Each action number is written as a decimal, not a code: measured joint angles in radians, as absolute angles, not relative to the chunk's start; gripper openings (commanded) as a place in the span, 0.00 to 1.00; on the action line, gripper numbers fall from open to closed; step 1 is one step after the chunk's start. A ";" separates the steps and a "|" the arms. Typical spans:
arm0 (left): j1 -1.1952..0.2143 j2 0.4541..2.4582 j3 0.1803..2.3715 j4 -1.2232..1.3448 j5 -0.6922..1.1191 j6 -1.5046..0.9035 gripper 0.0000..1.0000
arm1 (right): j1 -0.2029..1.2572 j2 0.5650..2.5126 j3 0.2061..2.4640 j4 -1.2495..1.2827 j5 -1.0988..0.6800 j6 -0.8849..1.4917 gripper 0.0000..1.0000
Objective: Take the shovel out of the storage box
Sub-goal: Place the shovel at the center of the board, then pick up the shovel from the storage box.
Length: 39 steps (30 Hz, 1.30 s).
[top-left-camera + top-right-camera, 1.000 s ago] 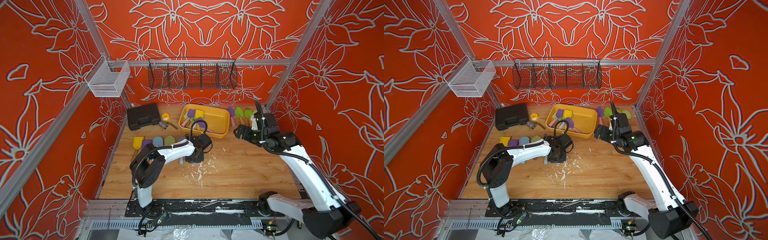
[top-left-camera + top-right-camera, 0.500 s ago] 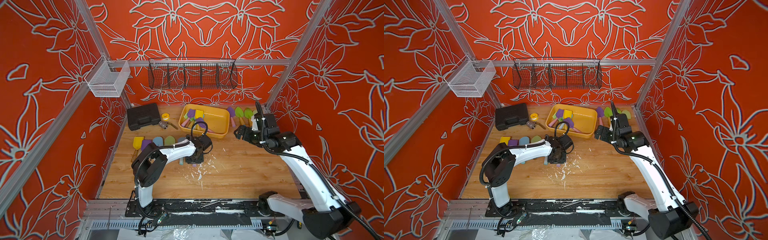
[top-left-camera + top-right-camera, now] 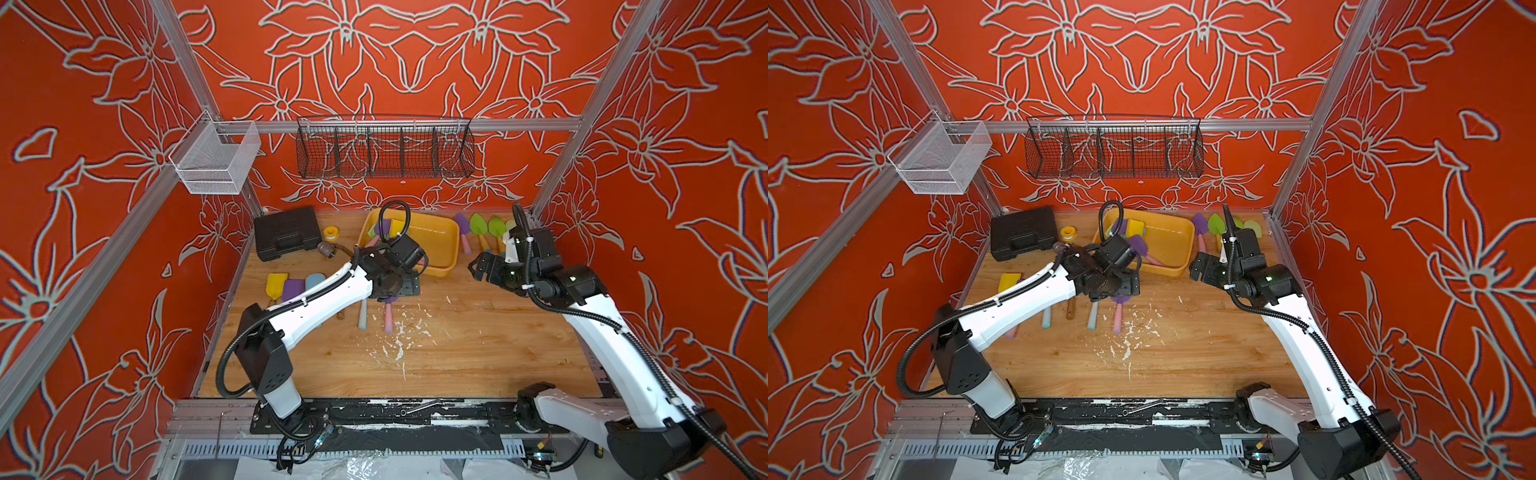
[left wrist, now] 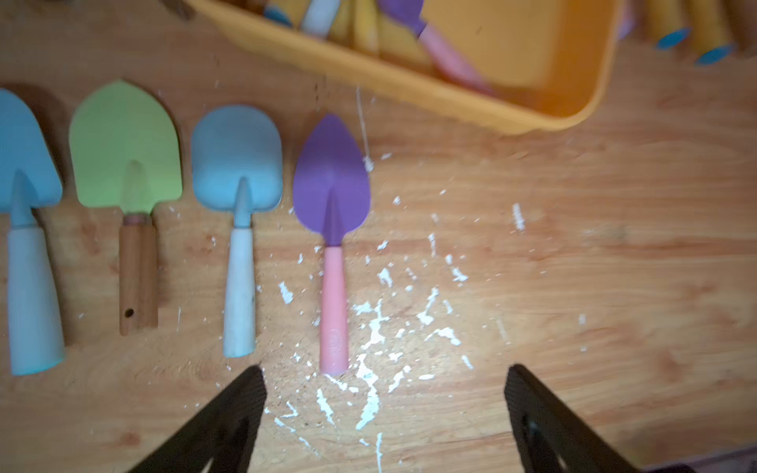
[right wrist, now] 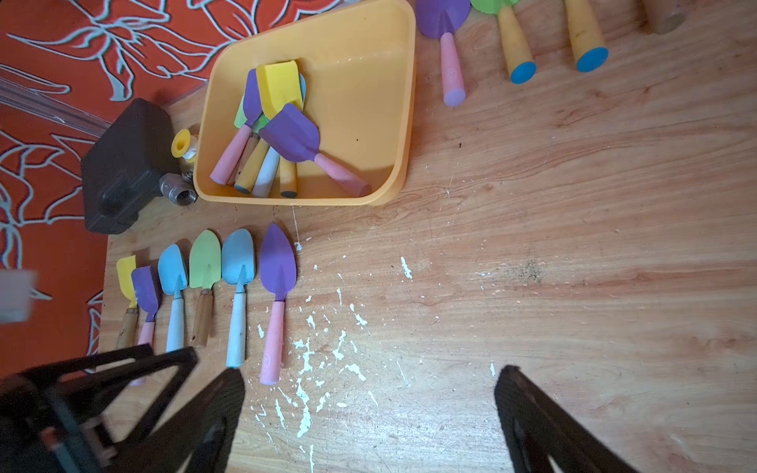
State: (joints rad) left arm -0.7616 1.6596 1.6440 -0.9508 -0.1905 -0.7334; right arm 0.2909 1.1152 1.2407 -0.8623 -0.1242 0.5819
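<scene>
At the tabletop's [image 3: 478,353] eleven o'clock we see a black tool case [image 3: 286,232], with a yellow tape roll [image 3: 330,231] and a metal fitting [image 3: 325,250] just beside it. At nine o'clock a row of shovels [image 5: 205,262] lies flat, blades toward twelve, partly covered by the left arm in both top views. The left claw [image 4: 385,374] hangs wide and empty above the row's right end. There a purple pointed shovel [image 4: 332,192] with a pink handle lies on the wood, outside the storage box [image 5: 368,82]. White flecks [image 5: 319,348] litter the centre.

The box, a shallow yellow-orange tub with rounded corners, sits at twelve o'clock. A heap of shovels [image 5: 278,88] crowds its nine o'clock end, with a purple square shovel [image 5: 293,137] on top. At one o'clock more shovels [image 3: 478,224] lie beside the box. The right claw [image 5: 370,374] hovers wide and empty at two o'clock.

The heap's lower shovels overlap, so we cannot count them. The left wrist view is blurred only at the top.
</scene>
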 measured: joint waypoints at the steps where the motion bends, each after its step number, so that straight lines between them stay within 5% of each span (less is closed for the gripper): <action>1: -0.745 1.660 1.691 -0.963 -0.186 -0.713 0.90 | 0.290 1.118 1.241 -0.862 -0.133 0.579 0.98; 10: -0.585 1.829 1.960 -1.061 -0.170 -0.544 0.84 | 0.290 1.180 1.249 -0.860 -0.213 0.573 0.97; 24: -0.516 2.047 2.117 -1.079 -0.105 -0.468 0.81 | 0.295 1.438 1.345 -0.782 -0.366 0.542 0.69; 39: -0.516 1.609 1.935 -0.971 -0.110 -0.421 0.92 | 0.396 2.065 1.859 -0.801 -0.359 0.361 0.57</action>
